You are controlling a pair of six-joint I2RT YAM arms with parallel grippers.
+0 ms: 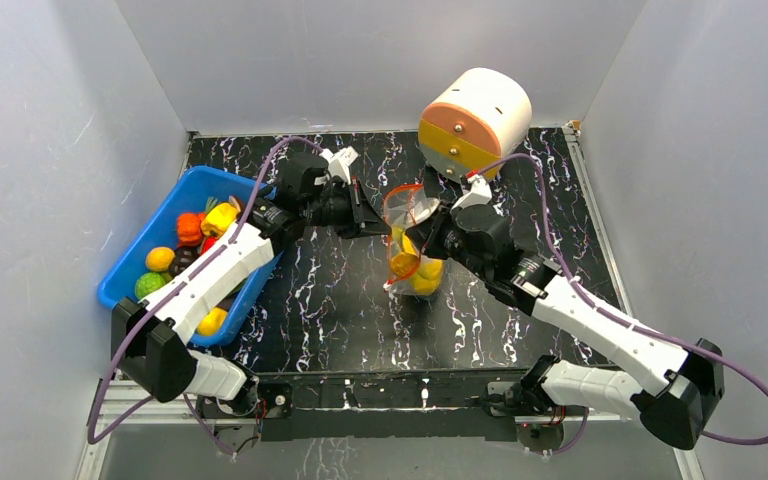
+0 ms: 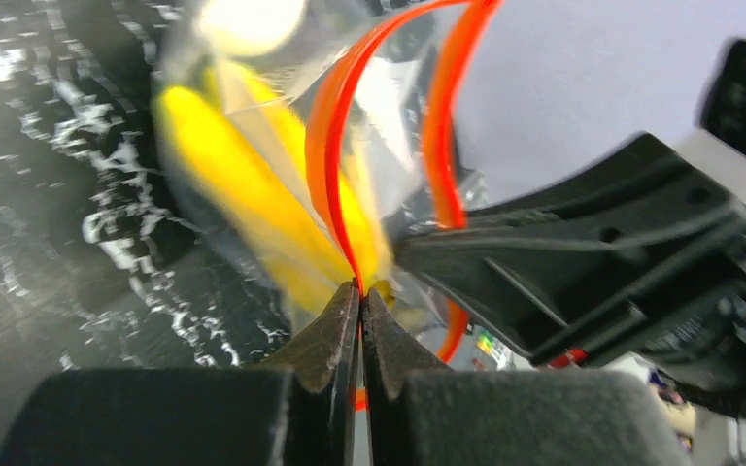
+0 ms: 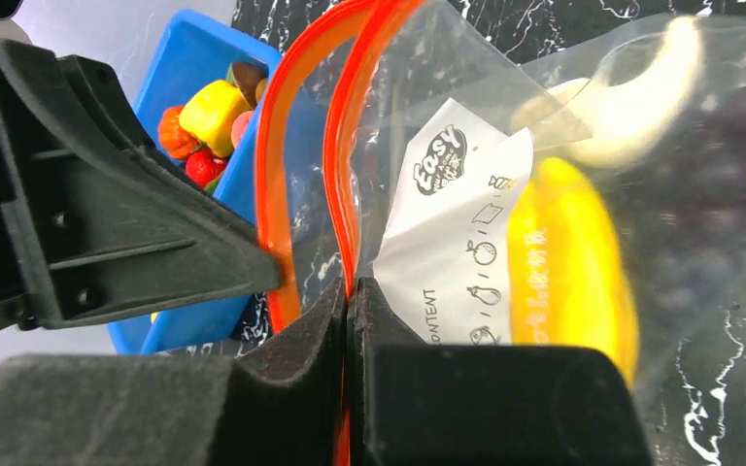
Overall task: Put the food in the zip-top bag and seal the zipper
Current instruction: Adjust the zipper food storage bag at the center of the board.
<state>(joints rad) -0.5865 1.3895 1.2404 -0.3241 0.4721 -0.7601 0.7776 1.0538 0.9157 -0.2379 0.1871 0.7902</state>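
The clear zip-top bag [image 1: 410,245] hangs upright between both arms at the table's middle, its orange-red zipper [image 3: 296,146] open in a loop. Inside are a yellow banana [image 3: 568,262], a pale piece [image 3: 641,87] and dark purple grapes [image 3: 729,184]. Its white label [image 3: 461,233] faces the right wrist view. My left gripper [image 2: 360,288] is shut on one side of the zipper strip [image 2: 335,146]. My right gripper [image 3: 349,283] is shut on the other side of the strip. Both grippers meet at the bag's mouth in the top view, left [image 1: 380,226] and right [image 1: 430,222].
A blue bin [image 1: 175,215] at the left holds several toy foods, orange, yellow, green and red [image 1: 190,228]. A large white, orange and yellow cylinder [image 1: 475,120] stands at the back, just behind the right wrist. The black marbled table [image 1: 340,320] is walled by white panels.
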